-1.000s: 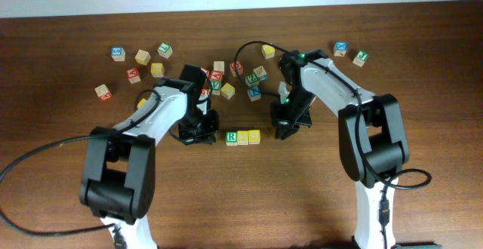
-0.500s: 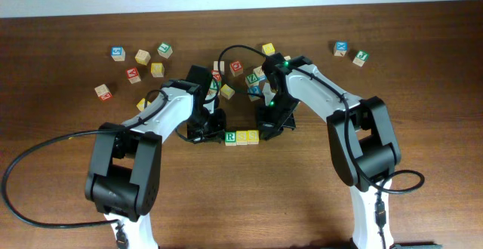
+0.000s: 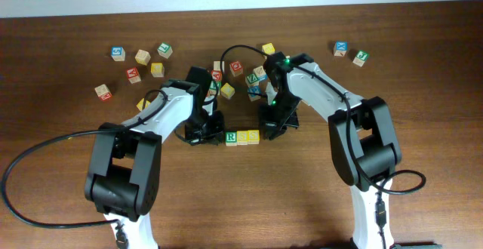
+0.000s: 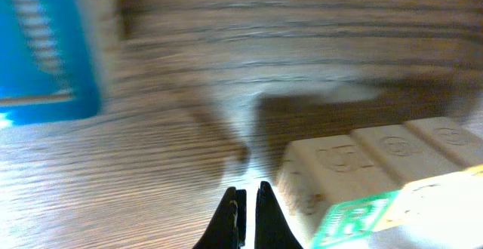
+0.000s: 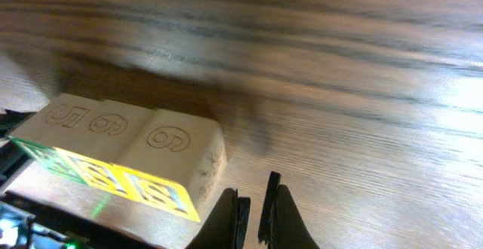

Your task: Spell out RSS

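The left tool (image 3: 210,134) was closed, its two fingers pressed together with nothing between them. In the left wrist view its dark fingertips (image 4: 260,207) stood low over the desk (image 3: 302,196), just beside the left end of the cube row. Whether they touched the wood of the cube could not be told.

The right tool (image 3: 270,130) was likewise closed and empty, only a thin slit showing between its fingers (image 5: 279,204). It sat just beside the right end of the same row, close to the last cube's corner, and contact there could not be told either.

The row lay on the desk between the two tools. The green R cube (image 3: 232,137) was at the left, the first yellow cube (image 3: 243,137) touched it in the middle, and the second yellow cube (image 3: 254,136) touched that at the right. All three sat flush in a straight line.

Other letter cubes (image 3: 142,56) lay scattered farther back on the desk, well apart from the row.
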Controlling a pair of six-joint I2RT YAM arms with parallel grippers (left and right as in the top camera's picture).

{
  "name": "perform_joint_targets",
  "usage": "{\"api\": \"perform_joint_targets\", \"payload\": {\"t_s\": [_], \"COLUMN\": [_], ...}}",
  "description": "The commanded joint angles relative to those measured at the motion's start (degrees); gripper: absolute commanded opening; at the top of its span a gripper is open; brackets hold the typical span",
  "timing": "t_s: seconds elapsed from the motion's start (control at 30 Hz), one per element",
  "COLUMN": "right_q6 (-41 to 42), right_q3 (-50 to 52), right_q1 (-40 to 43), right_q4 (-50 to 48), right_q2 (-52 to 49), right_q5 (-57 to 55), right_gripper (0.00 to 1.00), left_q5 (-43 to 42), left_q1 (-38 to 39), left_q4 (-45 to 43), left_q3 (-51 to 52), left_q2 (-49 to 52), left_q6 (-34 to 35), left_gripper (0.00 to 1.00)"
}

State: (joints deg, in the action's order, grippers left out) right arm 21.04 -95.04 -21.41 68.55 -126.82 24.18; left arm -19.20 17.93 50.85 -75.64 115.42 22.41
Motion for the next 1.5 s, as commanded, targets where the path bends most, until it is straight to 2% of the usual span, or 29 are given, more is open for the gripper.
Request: {"api": "perform_joint_targets", "payload": {"t_s": [0.0, 0.13, 0.3, 0.33, 0.37, 0.43, 0.5, 0.63, 0.67, 0.73, 1.33, 1.4, 1.47], "right_q6": [0.46, 0.46, 0.46, 0.46, 0.46, 0.46, 0.5, 3.52, 3.5, 3.5, 3.13, 1.86, -2.89], "right_q3": [-3.65, -6.34, -6.34, -6.34, -6.34, -6.25, -5.33, 1.53, 4.98, 10.25, 11.5, 11.54, 11.65], "right_q1": [0.55, 0.55, 0.42, 0.09, -0.37, -1.57, -5.14, -11.06, -12.39, -13.09, -12.28, -9.81, -4.44], "right_q4": [2.73, 6.73, 14.86, 17.59, 20.52, 25.07, 28.79, 28.74, 28.17, 25.42, 25.09, 23.39, 17.81], "right_q2": [0.15, 3.87, 20.65, 24.61, 28.28, 33.88, 41.75, 52.06, 55.17, 59.52, 58.25, 59.14, 61.92], "right_q5": [-5.9, -11.02, -18.69, -20.17, -22.14, -24.11, -24.48, -24.92, -24.94, -24.9, -25.14, -27.04, -25.75], "right_gripper": [0.04, 0.04, 0.04, 0.04, 0.04, 0.04, 0.05, 0.49, 0.7, 0.98, 0.98, 0.98, 0.98], "left_q5": [5.57, 7.63, 10.29, 10.67, 11.58, 11.78, 11.8, 11.76, 11.76, 11.76, 11.76, 11.76, 11.76], "left_q1": [-1.88, -4.37, -4.61, -4.61, -4.61, -4.61, -4.61, -4.61, -4.61, -4.61, -4.61, -4.61, -4.61], "left_q4": [1.51, 4.83, 6.75, 6.95, 7.39, 8.15, 8.41, 8.41, 8.41, 8.39, 8.39, 8.41, 8.39], "left_q3": [-0.31, -2.05, -2.54, -2.54, -2.54, -2.54, -2.54, -2.49, -2.47, -2.47, -2.47, -2.47, -2.47], "left_q2": [0.83, -3.76, -21.29, -24.96, -28.09, -31.78, -34.34, -34.45, -34.45, -34.45, -34.45, -34.45, -34.45], "left_q6": [-1.09, -1.49, -1.46, -1.46, -1.46, -1.46, -1.49, -1.49, -1.49, -1.49, -1.49, -1.49, -1.49], "left_gripper": [0.0, 0.0, 0.02, 0.21, 0.46, 0.61, 0.99, 0.99, 0.99, 0.99, 0.99, 0.99, 0.99]}}
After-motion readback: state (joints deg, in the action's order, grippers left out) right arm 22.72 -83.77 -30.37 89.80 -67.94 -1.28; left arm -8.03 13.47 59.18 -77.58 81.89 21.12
